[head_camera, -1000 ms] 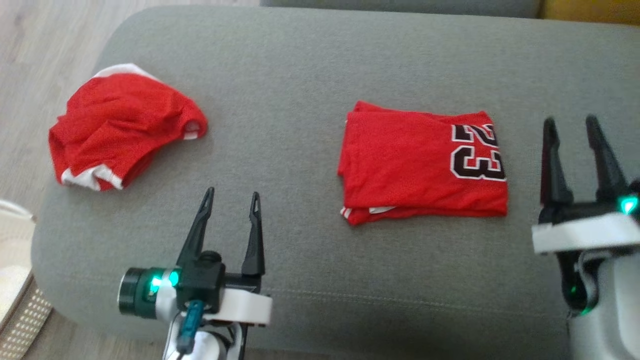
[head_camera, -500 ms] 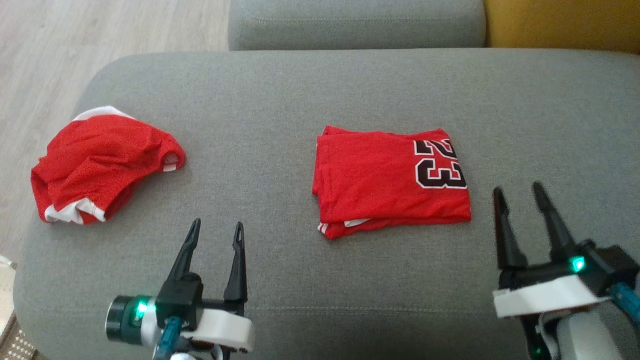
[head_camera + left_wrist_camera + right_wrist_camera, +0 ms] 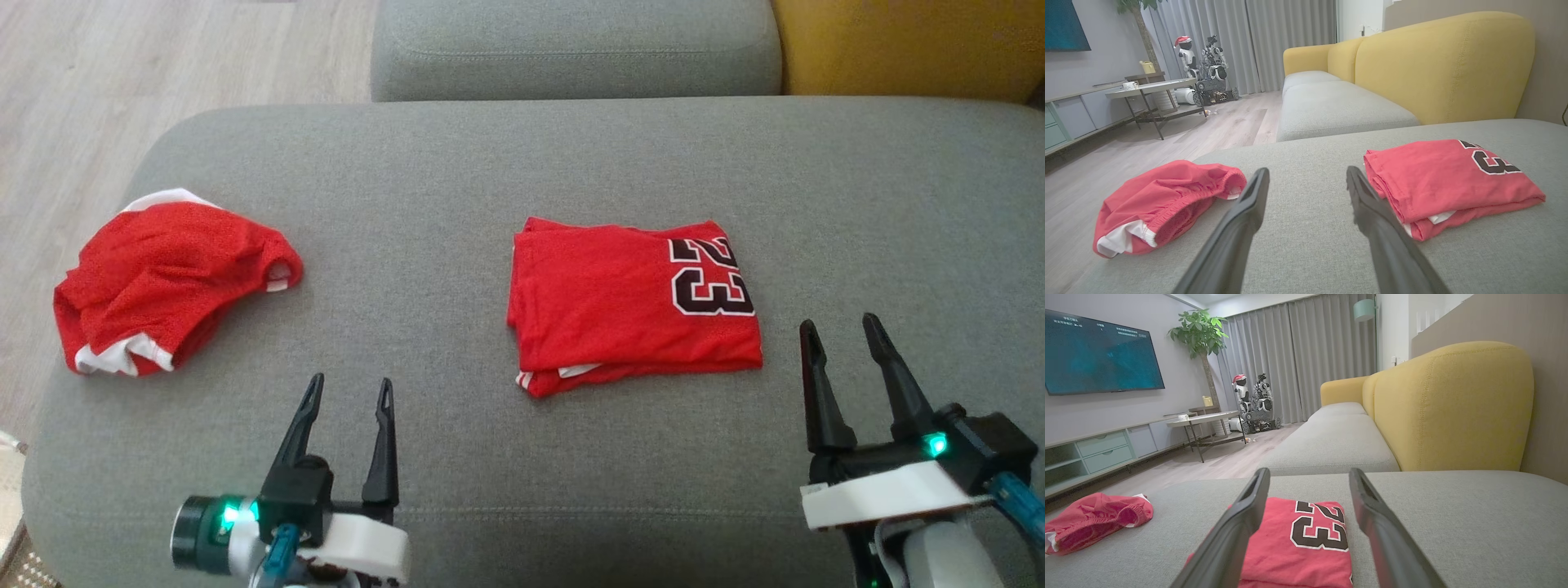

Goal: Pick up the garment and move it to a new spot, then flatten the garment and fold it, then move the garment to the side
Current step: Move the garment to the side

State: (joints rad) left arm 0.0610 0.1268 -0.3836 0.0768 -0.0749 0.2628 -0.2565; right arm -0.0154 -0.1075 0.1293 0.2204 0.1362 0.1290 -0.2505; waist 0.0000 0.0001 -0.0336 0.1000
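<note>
1. The big grey seat (image 3: 571,155) takes up most of the scene. A second grey cushion (image 3: 571,41) butts up behind it, and the yellow back (image 3: 898,41) rises at the far right.
2. Pale wood floor (image 3: 163,65) runs along the seat's left side and round the far corner.
3. Across the room hang grey curtains (image 3: 1310,355). There's a TV (image 3: 1098,355) glowing blue on the wall, a leafy plant (image 3: 1198,330) beside it and a round table (image 3: 1202,418) out front.
4. On to the jersey (image 3: 604,302): it's red, folded into a tidy rectangle and lying flat mid-seat, a little right of centre. The black "23" sits at its right end, and a sliver of white trim peeks out at the near-left corner.
5. The shorts (image 3: 163,278) are red with white trim, crumpled in a heap by the seat's left edge, well apart from the jersey.
6. The right gripper (image 3: 839,321) hangs over the near edge, just off the jersey's near-right corner and clear of the cloth. Its fingers are spread wide with nothing between them, pointing away across the seat.
7. The left gripper (image 3: 350,380) is also over the near edge, between shorts and jersey and touching neither. Its fingers are spread wide too, and it's empty.
</note>
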